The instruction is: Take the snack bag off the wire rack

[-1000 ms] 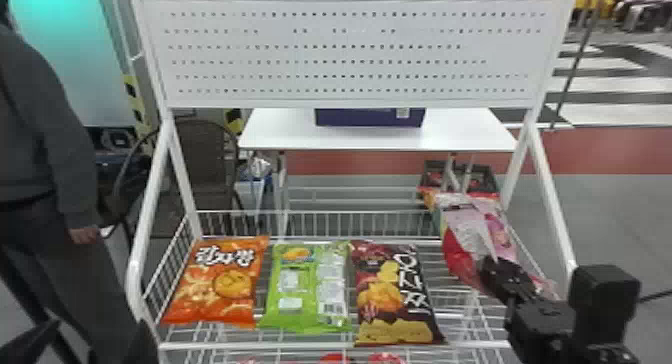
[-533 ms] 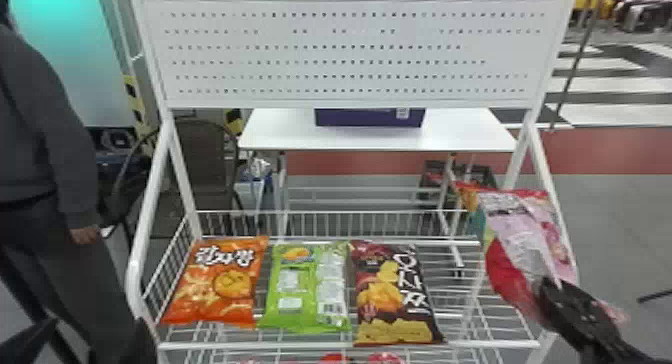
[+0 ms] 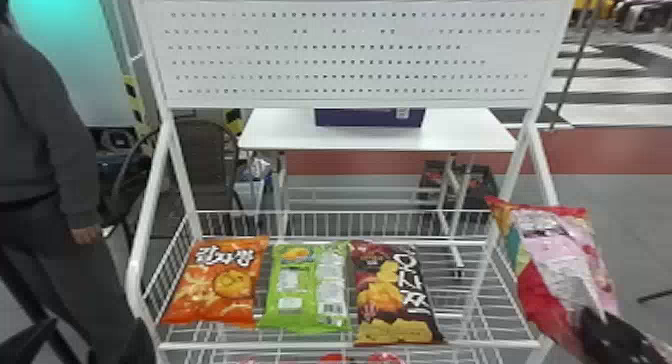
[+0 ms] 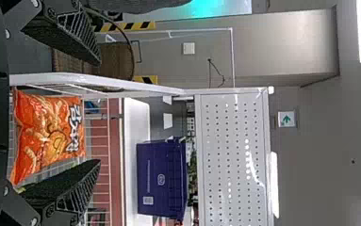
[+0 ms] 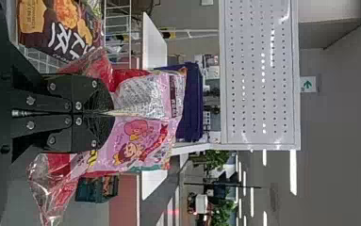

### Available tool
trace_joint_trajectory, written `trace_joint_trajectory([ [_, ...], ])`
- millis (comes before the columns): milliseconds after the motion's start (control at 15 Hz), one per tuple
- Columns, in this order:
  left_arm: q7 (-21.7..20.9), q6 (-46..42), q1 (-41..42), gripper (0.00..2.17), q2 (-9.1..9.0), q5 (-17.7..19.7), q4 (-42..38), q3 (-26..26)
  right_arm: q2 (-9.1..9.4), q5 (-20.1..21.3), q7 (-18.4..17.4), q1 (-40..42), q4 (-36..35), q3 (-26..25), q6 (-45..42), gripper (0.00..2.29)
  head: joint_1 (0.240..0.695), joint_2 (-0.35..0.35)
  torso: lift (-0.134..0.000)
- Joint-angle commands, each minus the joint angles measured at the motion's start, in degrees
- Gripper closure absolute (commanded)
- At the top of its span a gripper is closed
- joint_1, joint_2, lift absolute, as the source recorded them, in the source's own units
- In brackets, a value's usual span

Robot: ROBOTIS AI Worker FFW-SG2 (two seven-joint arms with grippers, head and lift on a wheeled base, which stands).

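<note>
White tubular rack with wire shelf [image 3: 134,278] spans the space between the two grippers. Left to right, head view:

Left gripper [image 3: 95,325] – black, flat fingers spread apart, nothing between them, sits low at the rack's left front. Just right of it and farther out: orange glossy snack bag [image 3: 215,283], lying on the shelf. Next over, farther right of that gripper: bright green snack bag [image 3: 305,288], then dark maroon-brown snack bag with yellow chips pictured [image 3: 392,293], both flat on the wires. That last one is left of the right gripper [image 3: 592,319], with bare wire between.

Right gripper is closed on the pink, red and silver snack bag [image 3: 560,268] – task bag. It's out past the shelf's right side, upper part leaning up and left from the fingertips. Can't tell if it touches the rack post. Right wrist view: both fingers pinch the film near mid-width, loose crinkled corners sticking out either side of them.

Beyond both grippers, behind the rack: white table [image 3: 280,133] with dark blue box [image 3: 367,119] on it. White perforated panel [image 3: 350,53] stands above the shelf, higher than both grippers.
</note>
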Motion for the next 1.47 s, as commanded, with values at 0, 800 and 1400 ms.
trace_joint_trajectory([
  [0,0.0,0.0,0.0,0.16,-0.01,0.0,0.0,0.0,-0.01,0.4,-0.1,0.8,-0.9,0.1,-0.1,2.24,0.499,0.000,0.000],
  [800,0.0,0.0,0.0,0.16,0.17,0.3,0.2,0.3,-0.45,1.4,-1.0,1.7,-1.6,0.9,-1.5,2.24,0.499,0.000,0.000],
  [1400,0.0,0.0,-0.2,0.16,0.35,0.5,0.4,0.7,-0.45,1.4,-1.0,2.2,-1.7,0.9,-1.5,2.24,0.499,0.000,0.000],
])
